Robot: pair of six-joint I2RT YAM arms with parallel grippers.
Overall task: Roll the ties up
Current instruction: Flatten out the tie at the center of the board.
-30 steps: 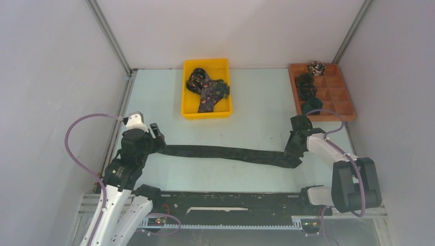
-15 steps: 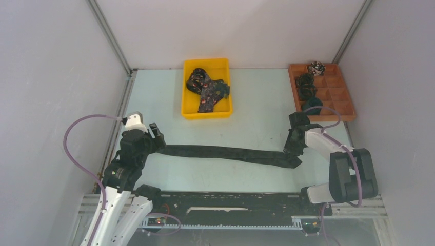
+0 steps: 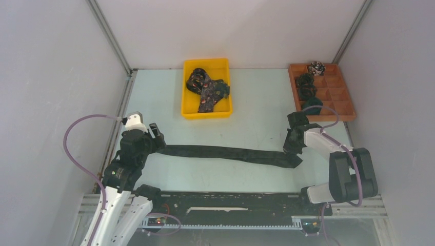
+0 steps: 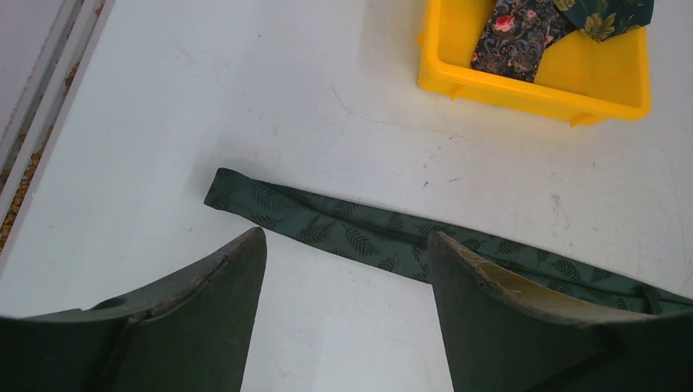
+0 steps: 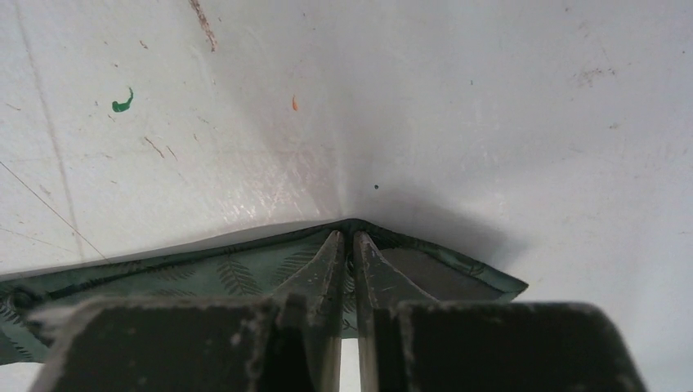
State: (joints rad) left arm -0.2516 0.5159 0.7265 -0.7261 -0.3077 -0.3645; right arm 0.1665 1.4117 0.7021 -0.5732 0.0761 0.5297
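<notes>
Right wrist view shows the right gripper (image 5: 347, 238) with jaws clenched almost together at the pointed right end of the green tie (image 5: 221, 273), apparently nipping the fabric. The tie lies flat across the near counter (image 3: 246, 123), running left to right. The left gripper (image 4: 345, 237) hangs over the tie's narrow left end, jaws spread wide.

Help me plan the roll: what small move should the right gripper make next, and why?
Probably lift slightly and curl that end leftward: the right gripper is shut on the wide end of the flat tie, while the left gripper hangs open over the narrow end.
</notes>
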